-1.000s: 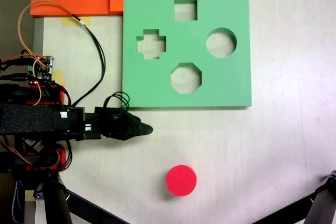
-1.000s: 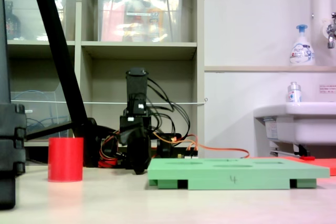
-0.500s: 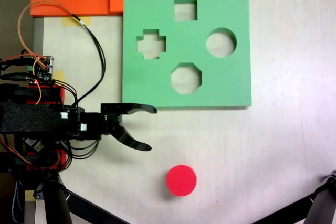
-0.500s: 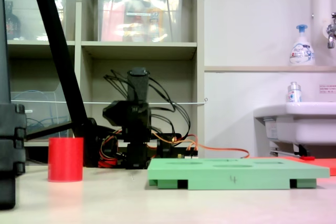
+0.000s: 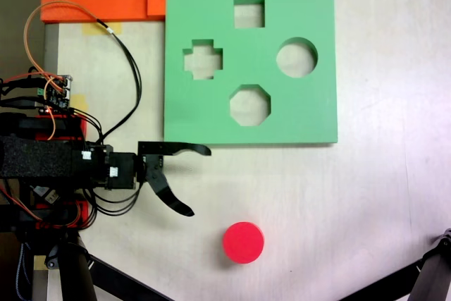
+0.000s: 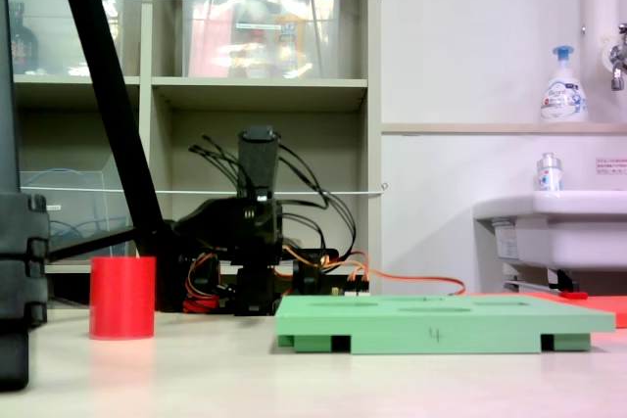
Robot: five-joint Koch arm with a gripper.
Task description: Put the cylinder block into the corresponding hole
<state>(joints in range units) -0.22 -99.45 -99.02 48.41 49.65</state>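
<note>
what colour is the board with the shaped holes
Light green; the board shows best in the fixed view from above.

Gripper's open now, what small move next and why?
Probably swing the open gripper toward the red cylinder, which stands alone on the table lower right of the tips in a fixed view from above, keeping the jaws spread. It holds nothing, it is not yet around the cylinder, and the round hole in the green board is empty.
</note>
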